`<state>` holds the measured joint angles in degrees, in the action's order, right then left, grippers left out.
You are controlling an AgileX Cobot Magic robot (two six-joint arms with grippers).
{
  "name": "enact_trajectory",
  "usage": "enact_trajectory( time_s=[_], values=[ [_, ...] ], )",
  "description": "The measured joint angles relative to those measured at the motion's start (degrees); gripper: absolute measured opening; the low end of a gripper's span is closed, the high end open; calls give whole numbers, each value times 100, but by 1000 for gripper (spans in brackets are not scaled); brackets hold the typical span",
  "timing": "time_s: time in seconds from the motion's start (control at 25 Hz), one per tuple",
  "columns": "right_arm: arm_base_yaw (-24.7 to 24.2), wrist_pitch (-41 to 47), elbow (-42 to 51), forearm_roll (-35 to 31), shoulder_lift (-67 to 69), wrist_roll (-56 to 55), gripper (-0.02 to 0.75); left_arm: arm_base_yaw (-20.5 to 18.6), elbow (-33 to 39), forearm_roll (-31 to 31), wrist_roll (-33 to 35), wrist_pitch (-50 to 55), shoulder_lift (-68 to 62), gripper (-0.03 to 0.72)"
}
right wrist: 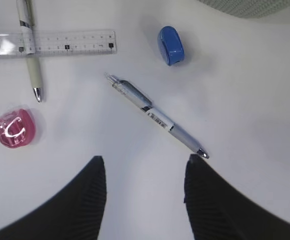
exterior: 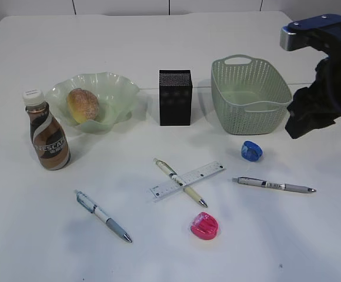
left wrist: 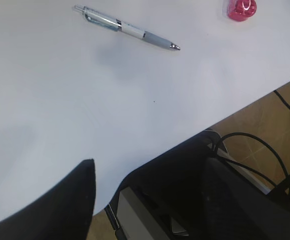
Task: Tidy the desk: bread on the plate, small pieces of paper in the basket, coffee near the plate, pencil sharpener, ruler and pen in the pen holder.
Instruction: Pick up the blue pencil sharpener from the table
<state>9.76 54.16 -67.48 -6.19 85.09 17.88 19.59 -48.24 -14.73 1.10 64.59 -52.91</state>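
Observation:
The bread (exterior: 82,104) lies in the plate (exterior: 113,80), and the coffee (exterior: 48,133) stands left of it. The pen holder (exterior: 175,97) and the basket (exterior: 250,94) stand behind. One pen (exterior: 179,182) crosses the ruler (exterior: 188,180); two more pens (exterior: 103,215) (exterior: 273,185) lie apart. A blue pencil sharpener (right wrist: 171,45) and a pink one (right wrist: 14,129) sit on the desk (exterior: 159,41). My right gripper (right wrist: 144,165) hovers open and empty, with a pen (right wrist: 155,115) tip by its right finger. My left gripper (left wrist: 147,172) is open and empty over the desk's front edge. No small pieces of paper are in view.
My right arm (exterior: 326,70) hangs above the desk's right side, beside the basket. Below the desk's front edge, the left wrist view shows the robot's dark base (left wrist: 185,190), cables (left wrist: 265,150) and a wooden floor (left wrist: 285,105).

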Motion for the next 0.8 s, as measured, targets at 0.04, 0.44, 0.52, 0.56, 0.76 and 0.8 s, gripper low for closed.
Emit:
enact_trajectory(
  time_s=[0.04,0.44,0.52,0.56,0.76,0.8],
  values=[
    [0,152,-238,38,445,0,407,0,0,0,0,0,0,474],
    [0,637,-1561,109,1982,453,407,0,0,0,0,28,0,474],
    [0,637,-1704,109,2250,684,407,0,0,0,0,28,0,474],
    [0,637,-1728,109,2303,722,407,0,0,0,0,28,0,474],
    [0,480,-1796,109,2643,1021,417,0,0,0,0,28,0,474],
    [0,243,-1795,109,2837,1204,448,0,0,0,0,28,0,474]
  ],
)
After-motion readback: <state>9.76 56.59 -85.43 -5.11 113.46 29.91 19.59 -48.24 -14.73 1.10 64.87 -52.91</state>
